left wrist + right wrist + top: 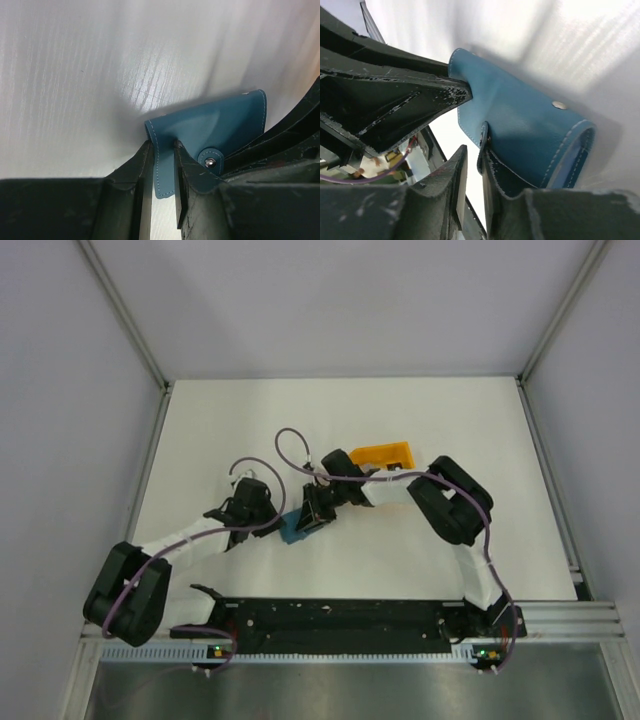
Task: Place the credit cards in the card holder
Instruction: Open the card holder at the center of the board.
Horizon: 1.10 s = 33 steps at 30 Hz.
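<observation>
two arms, elbows out, wrists bent inward, meeting mid-bench at one teal card holder. left gripper: jaws clenched on the holder's flap. right gripper: jaws narrow beside the snap tab; grasp cannot be told. one orange tray behind the right wrist.

The table under me is white and matte, faintly streaked close up, with grey walls on three sides and a black rail across its near edge. An orange tray sits on it towards the back, right of the middle. The blue holder is near the middle, well apart from the tray; its shadow falls on the white, and I cannot tell whether it rests on the table.
</observation>
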### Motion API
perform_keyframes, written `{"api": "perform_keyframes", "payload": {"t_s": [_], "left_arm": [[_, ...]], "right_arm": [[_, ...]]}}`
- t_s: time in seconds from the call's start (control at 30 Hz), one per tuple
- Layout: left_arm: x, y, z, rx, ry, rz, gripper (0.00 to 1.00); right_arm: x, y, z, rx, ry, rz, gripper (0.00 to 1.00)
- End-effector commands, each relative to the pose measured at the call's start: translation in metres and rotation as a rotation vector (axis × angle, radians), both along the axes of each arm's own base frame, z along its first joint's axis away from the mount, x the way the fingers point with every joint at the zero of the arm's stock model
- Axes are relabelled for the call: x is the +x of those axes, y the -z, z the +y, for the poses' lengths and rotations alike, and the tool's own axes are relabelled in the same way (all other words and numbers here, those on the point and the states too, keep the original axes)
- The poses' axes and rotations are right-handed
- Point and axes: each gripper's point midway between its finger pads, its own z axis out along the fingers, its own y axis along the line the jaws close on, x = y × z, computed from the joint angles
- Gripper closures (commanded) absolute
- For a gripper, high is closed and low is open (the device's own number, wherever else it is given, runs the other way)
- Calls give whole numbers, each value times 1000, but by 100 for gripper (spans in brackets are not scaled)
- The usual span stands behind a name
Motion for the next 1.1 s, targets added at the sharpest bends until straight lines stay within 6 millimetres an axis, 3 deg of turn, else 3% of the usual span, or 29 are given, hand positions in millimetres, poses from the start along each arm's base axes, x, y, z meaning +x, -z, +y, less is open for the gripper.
{"api": "perform_keyframes", "payload": {"t_s": [0.0, 0.1, 0.43, 0.63, 0.7, 0.77, 0.83, 0.9, 1.07], "left_arm": [[-45, 37, -1, -15, 24, 182, 100], [-44, 37, -1, -13, 18, 183, 100], [-39, 44, 4, 28, -38, 229, 100], [-39, 44, 5, 24, -71, 233, 100], [-40, 42, 5, 18, -74, 227, 100], [-40, 41, 5, 15, -73, 220, 100], [-40, 39, 5, 9, -69, 213, 95], [-40, 35, 5, 6, -60, 205, 92], [-37, 19, 5, 0, -44, 158, 85]], "right_arm": [[-14, 34, 10, -53, 63, 44, 87], [-9, 31, 7, -53, 53, -31, 100], [-20, -10, 10, 238, -213, -392, 100], [-30, -25, -8, 301, -278, -516, 100], [-37, -28, -18, 290, -318, -510, 92], [-46, -28, -28, 284, -347, -474, 77], [-48, -28, -36, 262, -341, -465, 69], [-51, -27, -45, 234, -335, -481, 63], [-72, -6, -74, 136, -400, -417, 64]]}}
